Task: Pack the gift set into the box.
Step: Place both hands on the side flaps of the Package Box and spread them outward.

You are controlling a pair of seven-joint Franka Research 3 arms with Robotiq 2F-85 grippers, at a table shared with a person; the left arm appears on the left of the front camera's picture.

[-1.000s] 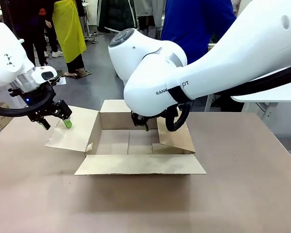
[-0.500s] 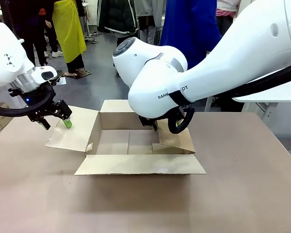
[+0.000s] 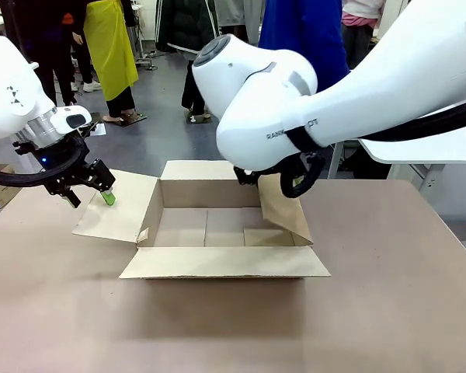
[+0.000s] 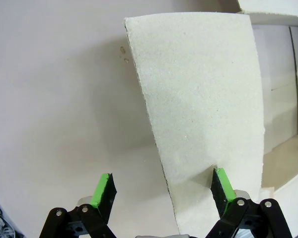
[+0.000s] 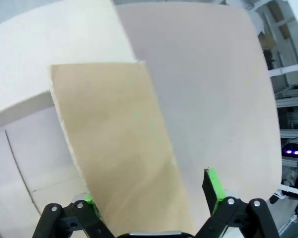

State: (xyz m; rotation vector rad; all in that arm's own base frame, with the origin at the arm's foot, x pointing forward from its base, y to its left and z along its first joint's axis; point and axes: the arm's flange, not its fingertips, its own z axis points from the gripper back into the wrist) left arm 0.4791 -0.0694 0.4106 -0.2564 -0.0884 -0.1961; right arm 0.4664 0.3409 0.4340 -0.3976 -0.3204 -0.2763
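Cardboard box (image 3: 210, 194) sits mid-frame in the front view on the tan table (image 3: 388, 311), top open, bottom panels visible inside.

Flaps:
- near flap (image 3: 225, 264) is folded out flat toward the camera
- far flap (image 3: 188, 169) is folded back
- left flap (image 3: 116, 206) is laid outward, sloping down to the table
- right flap (image 3: 283, 214) is not down: it stands tilted, leaning in over the box opening

Left gripper (image 3: 91, 196) is at the left of the frame, over the outer end of the left flap. Its fingers are spread wide and grip nothing. In the left wrist view the flap's long edge runs up between them, with one green pad (image 4: 219, 179) over the cardboard and the other over bare table. Can't tell whether the pad touches the flap.

Right gripper (image 5: 150, 191) has its fingers spread too. In the right wrist view the right flap rises from the bottom edge between them. It covers most of one finger, and the other green pad (image 5: 212, 182) stands clear with table behind it. The jaws are not pressed onto the cardboard. In the front view this gripper is mostly hidden behind the bulky white joints of the right arm (image 3: 272, 101), which reaches in from the right to upper centre. Only a dark bit shows, at the top edge of the right flap.

Person in blue (image 3: 303, 39) stands at the far side of the table, upper centre, behind the right arm.
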